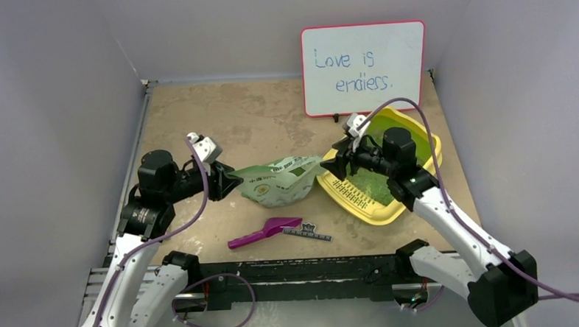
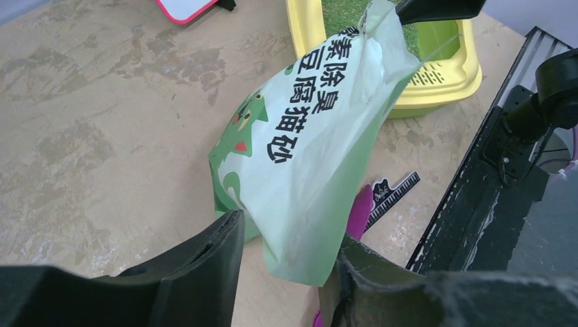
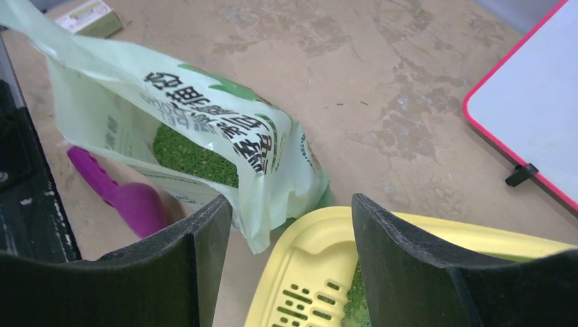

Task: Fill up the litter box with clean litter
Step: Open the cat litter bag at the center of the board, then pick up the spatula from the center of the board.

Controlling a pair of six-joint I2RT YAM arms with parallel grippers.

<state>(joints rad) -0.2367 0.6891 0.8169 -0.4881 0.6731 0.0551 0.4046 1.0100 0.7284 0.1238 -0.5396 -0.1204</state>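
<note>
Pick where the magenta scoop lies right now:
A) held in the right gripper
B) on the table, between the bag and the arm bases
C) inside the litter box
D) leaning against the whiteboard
B: the top view shows the magenta scoop flat on the table, nearer the bases than the bag and outside the litter box.

Bare tabletop (image 1: 218, 115) is lying free across the upper left of the top view, giving the widest passage. At centre, a pale green bag (image 1: 280, 180) is filling the gap between the left gripper (image 1: 233, 182) and the right gripper (image 1: 330, 165). Just below it, a magenta scoop (image 1: 264, 231) and a black ruler-like strip (image 1: 308, 233) are cluttering the near strip. At upper right, the whiteboard (image 1: 363, 68) is walling off the back, close behind the litter box (image 1: 381, 212).
</note>
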